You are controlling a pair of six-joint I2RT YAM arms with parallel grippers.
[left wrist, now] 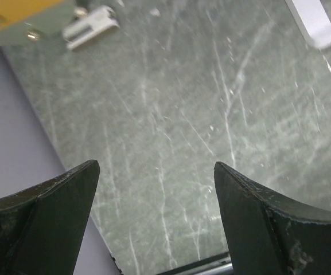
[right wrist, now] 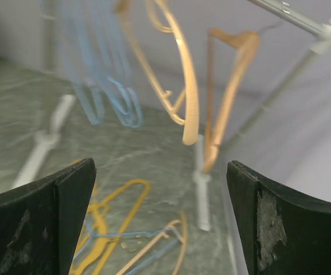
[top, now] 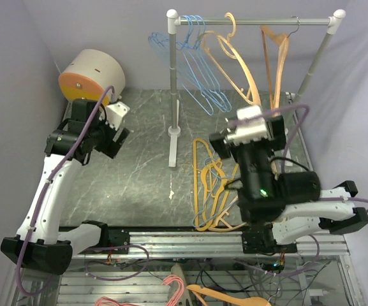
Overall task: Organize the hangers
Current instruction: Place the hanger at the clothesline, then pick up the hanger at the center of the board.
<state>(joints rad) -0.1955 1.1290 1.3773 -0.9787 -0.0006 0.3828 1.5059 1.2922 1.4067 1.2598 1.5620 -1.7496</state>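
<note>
My right end effector (right wrist: 159, 183) open and empty by the rack (top: 254, 21), I likely reach next for hangers (top: 210, 191) heaped at the worktop's (top: 139, 178) near edge.

**One High Overview, Two Close Wrist Views**

The top external camera looks steeply down from above and behind, taking in the whole table (top: 139, 172), with the clothes rail (top: 254, 21) along the frame's top. The left wrist camera hangs close over the table, its fingers (left wrist: 45, 229) in the lower corners. The right wrist camera faces the rail and hanging hangers (right wrist: 189, 91) from nearby, a stretch the overview shares.
</note>
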